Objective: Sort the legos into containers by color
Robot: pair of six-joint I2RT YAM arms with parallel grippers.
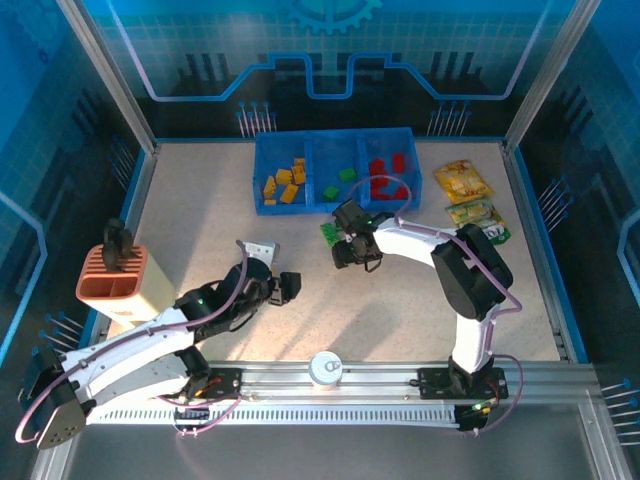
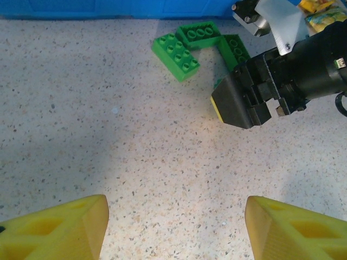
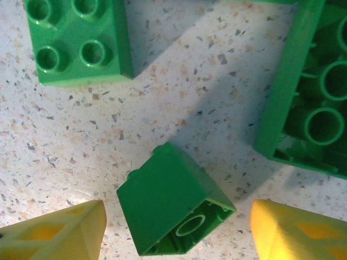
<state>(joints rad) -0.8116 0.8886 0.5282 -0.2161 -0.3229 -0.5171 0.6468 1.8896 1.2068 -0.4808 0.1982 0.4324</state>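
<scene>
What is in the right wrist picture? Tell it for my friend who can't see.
A small green lego lies tipped on its side on the speckled table, between the two yellow fingers of the open right claw. A green brick sits studs-up at top left, and a bigger green brick lies upside down at the right.

One blue tray with three compartments, two snack packets and one orange ribbed holder stand on the table. Two green bricks sit in the middle one; four more lie loose on the tabletop.
</scene>
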